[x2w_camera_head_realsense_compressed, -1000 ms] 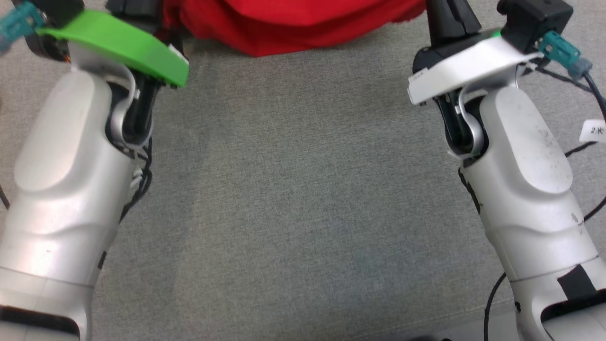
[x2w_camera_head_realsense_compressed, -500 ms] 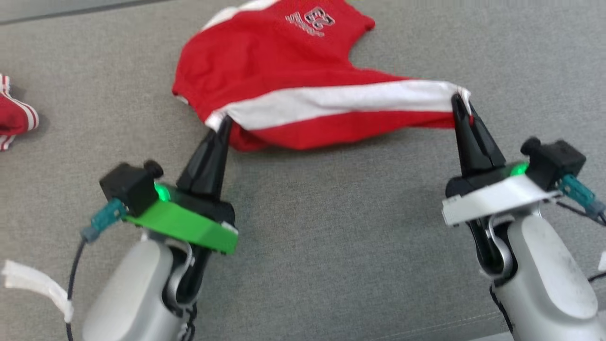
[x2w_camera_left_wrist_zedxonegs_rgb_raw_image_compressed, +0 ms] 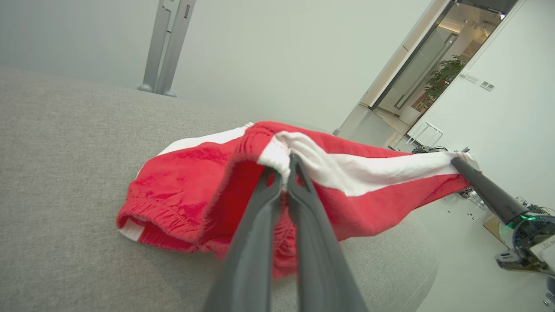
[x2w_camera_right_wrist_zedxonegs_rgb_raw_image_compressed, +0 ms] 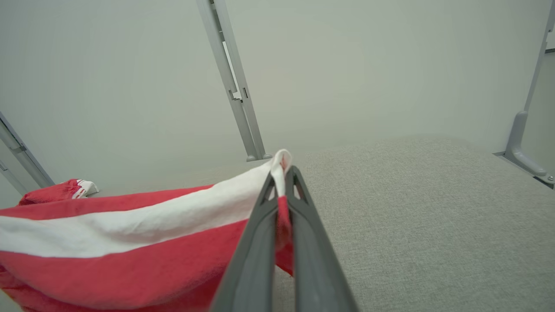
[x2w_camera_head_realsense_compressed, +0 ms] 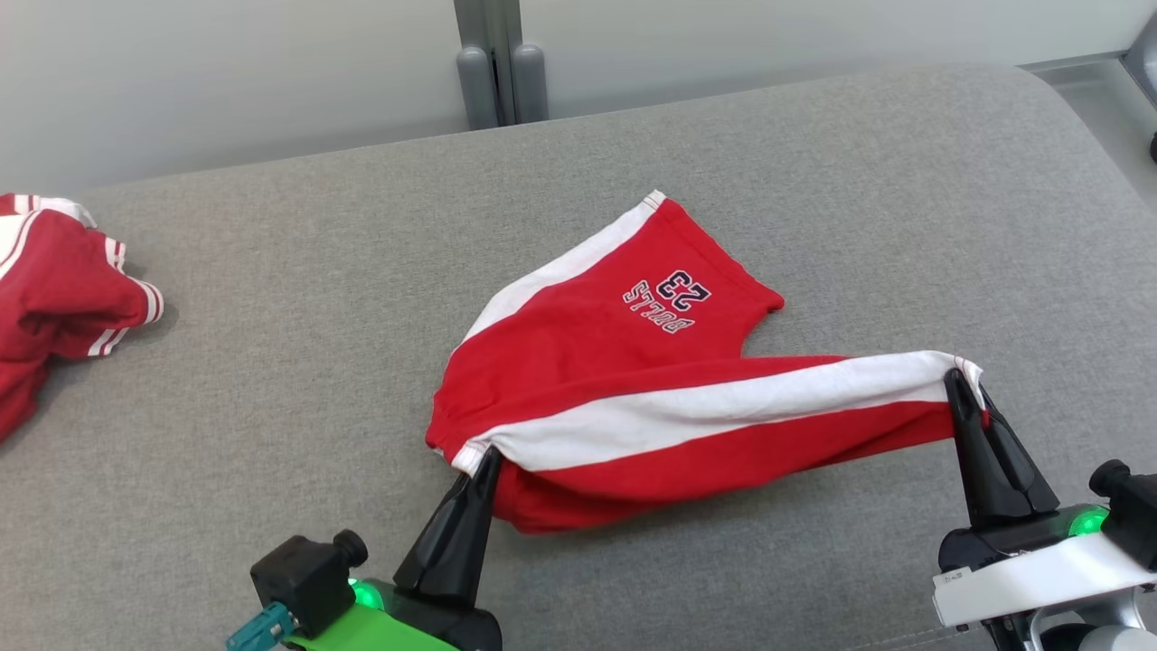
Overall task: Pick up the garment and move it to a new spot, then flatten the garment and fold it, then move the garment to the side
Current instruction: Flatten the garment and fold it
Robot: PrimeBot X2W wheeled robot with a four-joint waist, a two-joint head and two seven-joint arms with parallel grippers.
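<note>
I'm pinching the red cloth shorts with a white side stripe (x2w_camera_head_realsense_compressed: 624, 362) at both ends of the striped edge: my left gripper (x2w_camera_head_realsense_compressed: 486, 459) is clamping the near-left white corner and my right gripper (x2w_camera_head_realsense_compressed: 958, 380) is clamping the right white corner, each pair of fingers pressed together on the cloth. The stripe is stretching between them, lifted off the grey woven cushion surface (x2w_camera_head_realsense_compressed: 271, 380), while the far part with the "BULLS 23" print is lying flat near the middle. A bunched red-and-white striped garment (x2w_camera_head_realsense_compressed: 63, 289) is sitting at the far left, well apart.
</note>
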